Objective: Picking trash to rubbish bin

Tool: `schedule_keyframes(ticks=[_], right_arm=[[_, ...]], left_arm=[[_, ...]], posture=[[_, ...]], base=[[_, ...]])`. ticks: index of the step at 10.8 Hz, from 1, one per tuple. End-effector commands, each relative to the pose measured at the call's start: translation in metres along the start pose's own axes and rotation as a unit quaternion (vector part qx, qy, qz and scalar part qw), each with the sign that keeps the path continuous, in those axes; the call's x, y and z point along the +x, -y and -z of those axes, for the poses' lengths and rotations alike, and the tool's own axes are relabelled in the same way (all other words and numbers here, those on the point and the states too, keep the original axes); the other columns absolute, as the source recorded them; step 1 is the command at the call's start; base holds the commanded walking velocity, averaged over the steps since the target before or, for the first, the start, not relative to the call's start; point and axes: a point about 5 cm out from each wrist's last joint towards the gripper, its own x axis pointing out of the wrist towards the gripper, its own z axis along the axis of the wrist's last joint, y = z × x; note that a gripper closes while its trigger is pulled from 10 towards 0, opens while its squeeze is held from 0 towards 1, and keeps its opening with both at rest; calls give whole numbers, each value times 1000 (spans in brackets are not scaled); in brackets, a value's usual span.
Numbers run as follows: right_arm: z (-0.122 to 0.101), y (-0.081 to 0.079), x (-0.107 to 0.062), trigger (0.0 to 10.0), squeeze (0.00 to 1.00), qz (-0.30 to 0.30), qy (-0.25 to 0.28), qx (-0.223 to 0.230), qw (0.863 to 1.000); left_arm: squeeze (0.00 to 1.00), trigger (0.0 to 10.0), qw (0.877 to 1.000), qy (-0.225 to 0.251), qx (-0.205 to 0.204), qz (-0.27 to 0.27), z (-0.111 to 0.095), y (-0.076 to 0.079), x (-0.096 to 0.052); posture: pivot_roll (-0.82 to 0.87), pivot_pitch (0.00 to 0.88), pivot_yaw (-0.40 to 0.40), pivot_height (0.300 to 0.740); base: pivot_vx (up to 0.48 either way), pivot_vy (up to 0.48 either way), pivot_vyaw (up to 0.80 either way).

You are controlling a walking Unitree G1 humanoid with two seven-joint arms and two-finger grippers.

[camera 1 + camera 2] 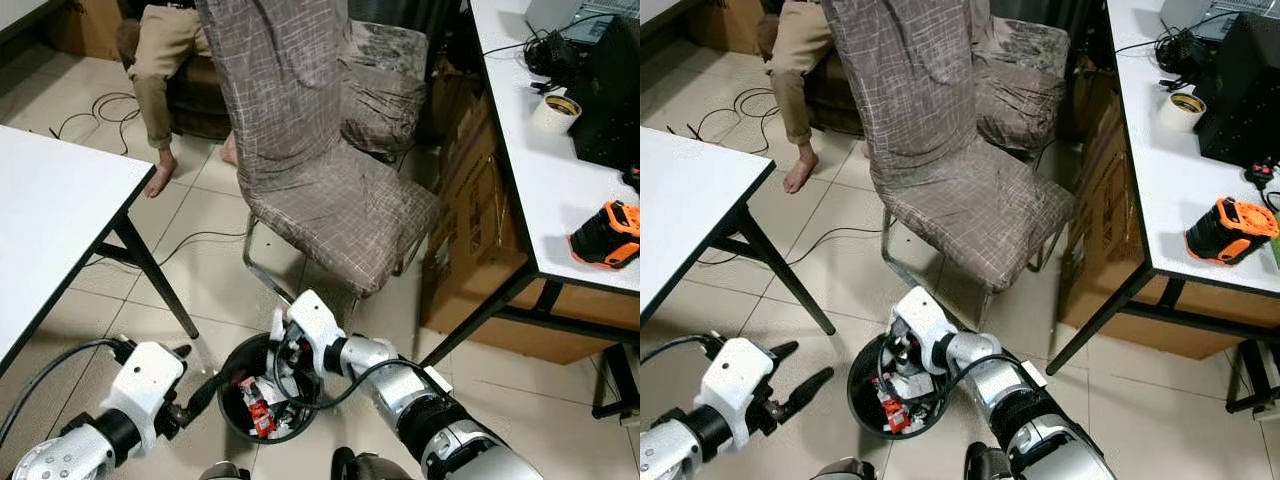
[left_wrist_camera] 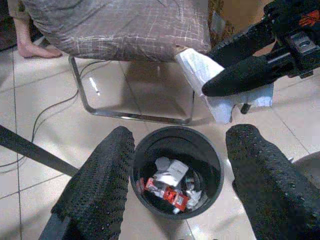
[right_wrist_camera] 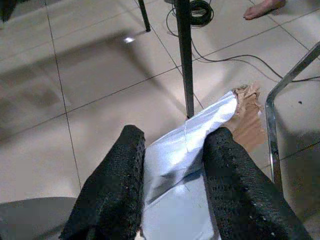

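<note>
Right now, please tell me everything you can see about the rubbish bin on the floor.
The rubbish bin is a small round bucket, dark and plastic-looking, standing upright and open on the pale tiled floor in front of the fabric-covered chair. It is partly filled with crumpled white paper and red wrappers. The right pincer hangs above its rim, holding a white sheet of paper. The left pincer, open, points at the bin from its other side; whether it touches the rim cannot be told.

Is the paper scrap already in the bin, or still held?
Still held: the right gripper pinches the white paper between its fingers, above the black bin, which already holds other trash.
</note>
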Motion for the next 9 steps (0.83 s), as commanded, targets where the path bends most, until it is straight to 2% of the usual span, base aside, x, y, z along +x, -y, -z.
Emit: schedule_keyframes(ticks=[1,7,8,9], right_arm=[[2,1,-1,10000,1000,-7,-6,-6,1000],[2,4,-1,10000,1000,2,-5,-24,1000],[2,9,-4,10000,0,23,1,-28,999],[2,18,-10,10000,0,56,17,-20,998]], left_arm=[[0,10000,1000,0,3,19,-3,5,0],[0,10000,999,-8,-5,43,-9,9,2],[0,10000,1000,3,-12,29,-11,7,7],[0,10000,1000,16,-26,0,-14,5,16]], posture=[[162,160,-83,740],[155,160,-73,740],[156,152,-75,740],[156,147,-82,740]], base=[[0,0,0],[0,0,0],[0,0,0],[0,0,0]])
